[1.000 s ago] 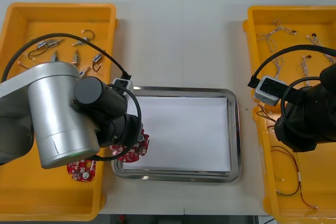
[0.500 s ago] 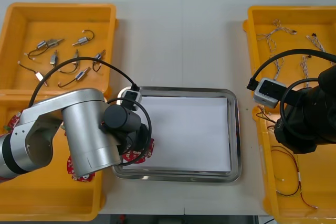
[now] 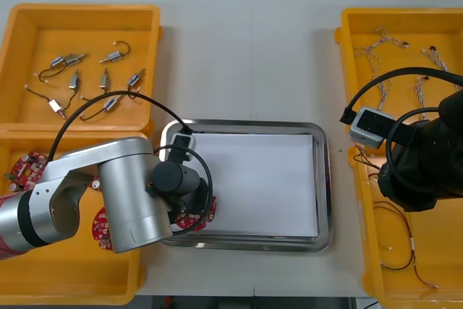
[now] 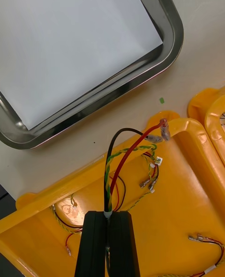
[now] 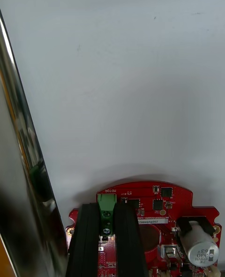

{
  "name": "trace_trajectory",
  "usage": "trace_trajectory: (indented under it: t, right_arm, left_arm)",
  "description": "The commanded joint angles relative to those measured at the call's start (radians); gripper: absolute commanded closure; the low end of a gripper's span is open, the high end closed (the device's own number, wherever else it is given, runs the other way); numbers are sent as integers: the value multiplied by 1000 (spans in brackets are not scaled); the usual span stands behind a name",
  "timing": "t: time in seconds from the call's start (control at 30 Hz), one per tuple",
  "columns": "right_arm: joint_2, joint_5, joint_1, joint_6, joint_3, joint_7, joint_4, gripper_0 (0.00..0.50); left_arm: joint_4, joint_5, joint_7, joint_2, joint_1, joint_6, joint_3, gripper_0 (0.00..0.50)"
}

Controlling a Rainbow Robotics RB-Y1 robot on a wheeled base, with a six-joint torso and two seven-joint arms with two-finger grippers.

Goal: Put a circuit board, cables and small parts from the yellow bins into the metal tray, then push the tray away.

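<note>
Circuit board point(image 5: 159, 206): red and round, at the white inside of the metal tray point(image 3: 325, 179), just beside its left rim; whether it touches the lining cannot be told.
Left gripper point(image 5: 107, 211): fingers pinched on the board's green connector.
Right gripper point(image 4: 108, 217): above the near right yellow bin point(image 4: 187, 202), fingers clamped on a bundle of cables point(image 4: 108, 183), red, black and twisted yellow-green, whose far ends arch toward the bin's rim.

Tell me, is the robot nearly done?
Not nearly. Nothing has been let go yet. In hand: the left end effector grips a round red circuit board over the white inside of the shiny metal tray; the right end effector is shut on red, black and yellow cables above a yellow bin. Left: the small metal parts in the far left bin, then pushing the tray away.
</note>
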Motion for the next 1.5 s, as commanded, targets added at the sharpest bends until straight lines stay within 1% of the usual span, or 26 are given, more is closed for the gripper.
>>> trace_trajectory:
  t: [0.03,0.2,0.23,0.3,0.33,0.37,0.4,0.7,0.9,1.03,1.13,1.3,1.37,1.5]
  right_arm:
    - [-36,8,-27,-4,10,53,-11,500]
    - [-36,8,-27,-4,10,53,-11,500]
    - [-36,8,-29,-4,10,53,-13,500]
    - [-36,8,-27,-4,10,53,-13,500]
    - [-36,8,-29,-4,10,53,-11,500]
    - [-36,8,-29,-4,10,53,-13,500]
    - [-36,8,-29,-4,10,53,-11,500]
    - [-36,5,-27,-4,10,58,-11,500]
    - [-36,-19,-36,-6,10,59,-14,500]
    - [-36,-39,-50,-7,10,63,-26,500]
    - [-26,-50,-63,-7,18,64,-43,500]
    - [-3,-48,-145,-23,113,58,-59,500]
    - [3,-47,-190,-53,171,59,-56,500]
    - [30,-25,-251,-96,263,64,-46,500]
  left_arm:
    - [-5,-12,59,-20,-34,-18,-13,500]
    - [-6,-12,67,-20,-34,-18,-13,500]
    - [-6,-14,68,-20,-34,-18,-13,490]
    - [-6,-12,73,-20,-34,-18,-13,341]
    - [-6,-14,76,-20,-34,-18,-13,169]
    - [-6,-14,77,-20,-34,-18,-13,73]
    - [-6,-14,81,-20,-34,-18,-13,0]
    - [-6,-17,102,-20,-31,-31,-11,0]
    - [-14,-5,117,-20,-31,-31,13,0]
    - [-40,54,131,-20,-32,-23,76,0]
    - [-69,84,139,-25,-31,15,127,0]
    - [-121,147,143,-25,-31,106,240,0]
    - [-141,190,143,-22,-32,156,303,0]
    - [-177,244,145,-17,-32,230,397,0]
